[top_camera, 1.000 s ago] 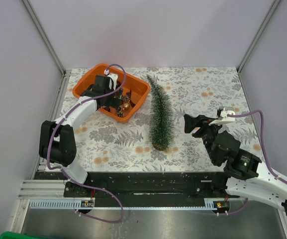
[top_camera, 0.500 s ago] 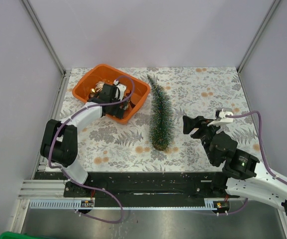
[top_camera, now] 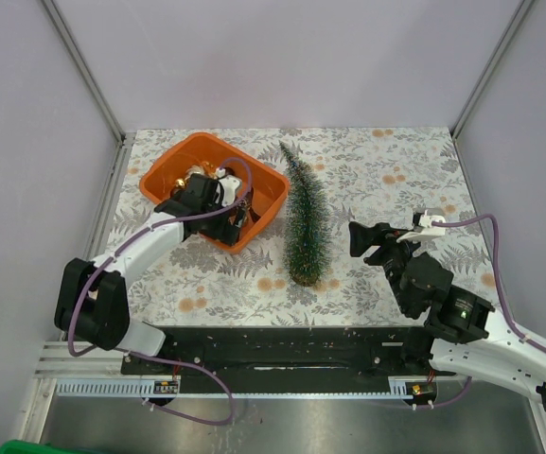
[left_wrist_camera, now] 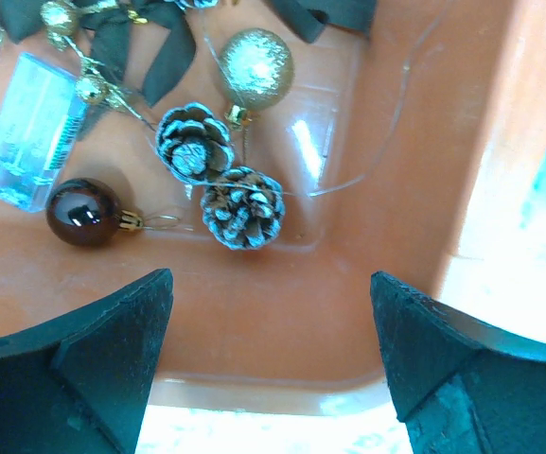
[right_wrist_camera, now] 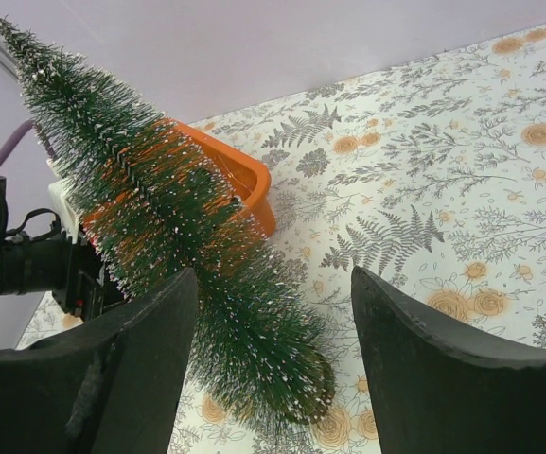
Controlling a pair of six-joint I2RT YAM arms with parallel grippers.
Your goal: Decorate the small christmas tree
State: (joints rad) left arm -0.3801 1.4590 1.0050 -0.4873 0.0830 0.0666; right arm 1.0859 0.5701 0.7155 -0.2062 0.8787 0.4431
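The small christmas tree [top_camera: 301,218], dark green with white frosting, stands upright on its round base mid-table; in the right wrist view the tree [right_wrist_camera: 206,274] fills the left half. My left gripper [top_camera: 237,216] hangs open over the near right corner of the orange tray [top_camera: 164,170]. In the left wrist view, the left gripper [left_wrist_camera: 271,279] is empty above the tray floor [left_wrist_camera: 282,312]. Beyond it lie two frosted pine cones [left_wrist_camera: 242,206], a gold glitter ball [left_wrist_camera: 256,68] and a dark red ball [left_wrist_camera: 83,212]. My right gripper [top_camera: 356,238] is open and empty, just right of the tree; the right wrist view shows this gripper [right_wrist_camera: 274,274] facing the tree's lower part.
Black bows [left_wrist_camera: 131,43] and a clear plastic box [left_wrist_camera: 26,132] also lie in the tray. The tray's rim [right_wrist_camera: 249,180] shows behind the tree. The flower-patterned tabletop [top_camera: 396,170] is walled at the back and on both sides.
My left gripper has drawn back from the tray's middle to its near right corner. The tray has shifted slightly nearer. The right arm has barely moved.
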